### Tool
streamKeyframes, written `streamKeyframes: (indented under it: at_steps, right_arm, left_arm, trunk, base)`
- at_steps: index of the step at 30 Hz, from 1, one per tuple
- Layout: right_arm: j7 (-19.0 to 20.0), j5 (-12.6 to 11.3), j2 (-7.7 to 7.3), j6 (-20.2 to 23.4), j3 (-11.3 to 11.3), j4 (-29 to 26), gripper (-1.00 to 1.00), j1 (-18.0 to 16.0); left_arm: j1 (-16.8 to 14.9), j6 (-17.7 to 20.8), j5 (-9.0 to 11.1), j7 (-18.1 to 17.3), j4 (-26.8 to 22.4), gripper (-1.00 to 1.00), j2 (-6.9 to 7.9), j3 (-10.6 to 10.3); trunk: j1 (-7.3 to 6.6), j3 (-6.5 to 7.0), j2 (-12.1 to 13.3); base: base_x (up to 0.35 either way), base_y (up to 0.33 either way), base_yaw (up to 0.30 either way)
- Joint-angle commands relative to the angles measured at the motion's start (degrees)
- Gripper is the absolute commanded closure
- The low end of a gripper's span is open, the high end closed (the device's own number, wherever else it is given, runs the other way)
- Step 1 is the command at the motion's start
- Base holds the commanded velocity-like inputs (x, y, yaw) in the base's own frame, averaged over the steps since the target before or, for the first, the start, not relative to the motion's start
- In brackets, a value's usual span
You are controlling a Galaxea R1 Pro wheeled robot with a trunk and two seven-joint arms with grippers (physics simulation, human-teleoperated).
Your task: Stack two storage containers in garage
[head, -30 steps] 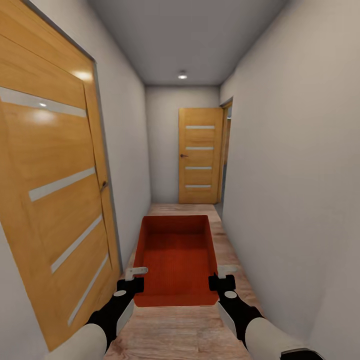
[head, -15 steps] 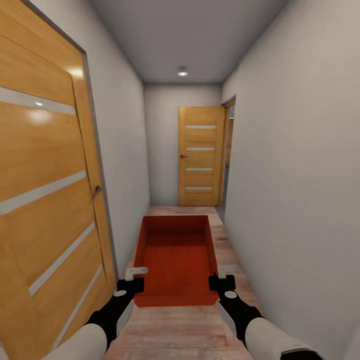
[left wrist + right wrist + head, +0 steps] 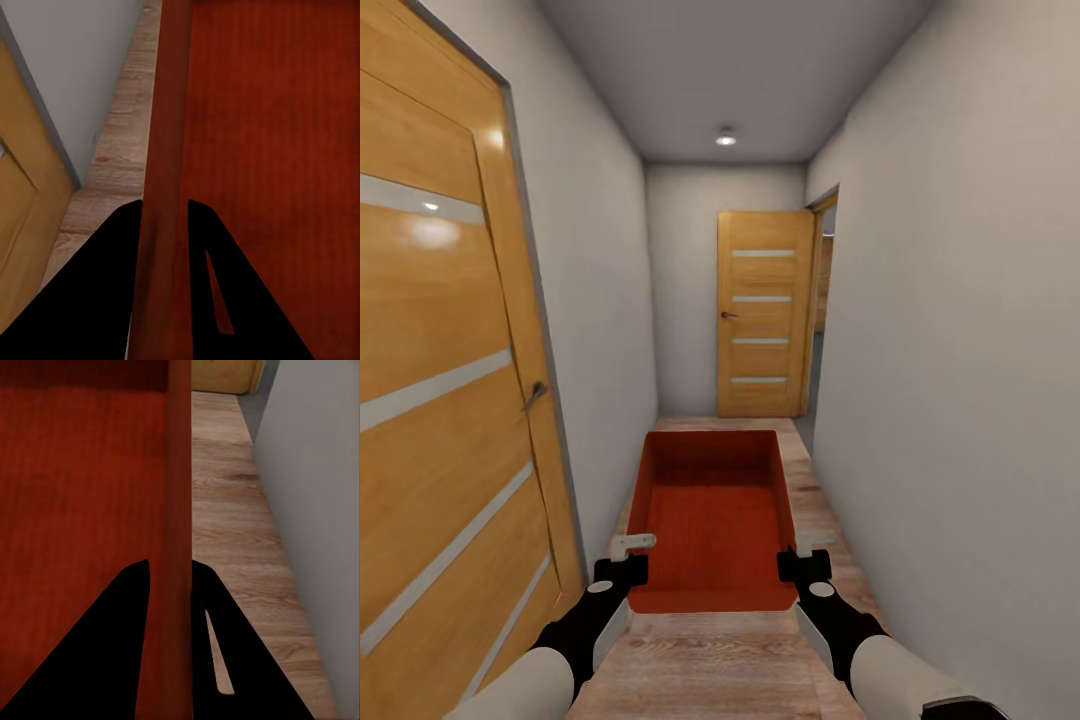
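One orange-red storage container [image 3: 712, 515] hangs lidless in front of me over a wood-plank corridor floor, held between both arms. My left gripper [image 3: 622, 560] is shut on its left wall, which runs between the black fingers [image 3: 112, 255] in the left wrist view, where the storage container [image 3: 277, 150] spreads out beyond them. My right gripper [image 3: 803, 556] is shut on the right wall, again clamped between black fingers [image 3: 210, 607], with the storage container [image 3: 82, 487] beside them. The living room and the garage are out of view.
A narrow corridor with white walls. A large wooden door [image 3: 440, 380] with pale stripes stands close on the left. At the far end a second wooden door [image 3: 763, 315] stands beside an open doorway [image 3: 820, 310] on the right. The wood floor [image 3: 710, 660] runs ahead.
The view has advanced along the corridor: the left door has slid further out of frame. Both grippers and the container keep the same place in the picture.
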Motion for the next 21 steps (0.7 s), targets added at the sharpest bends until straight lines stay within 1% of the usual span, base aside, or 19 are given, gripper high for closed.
streamKeyframes:
  at_steps: [1, 21]
  right_arm:
    - [-0.6, 0.2, -0.24, -0.1, -0.5, 0.1, 1.0, -0.1]
    - [-0.6, 0.2, -0.28, 0.0, -0.5, 0.1, 1.0, -0.1]
  left_arm:
    - [0.0, 0.0, -0.7, 0.7, -0.1, 1.0, 2.51, 0.6]
    - [0.0, 0.0, -0.7, 0.7, -0.2, 1.0, 2.47, 0.6]
  trunk:
    - [0.04, -0.08, -0.1]
    - [0.04, -0.08, -0.1]
  base:
    - [0.324, 0.0, 0.0]
    - [0.324, 0.0, 0.0]
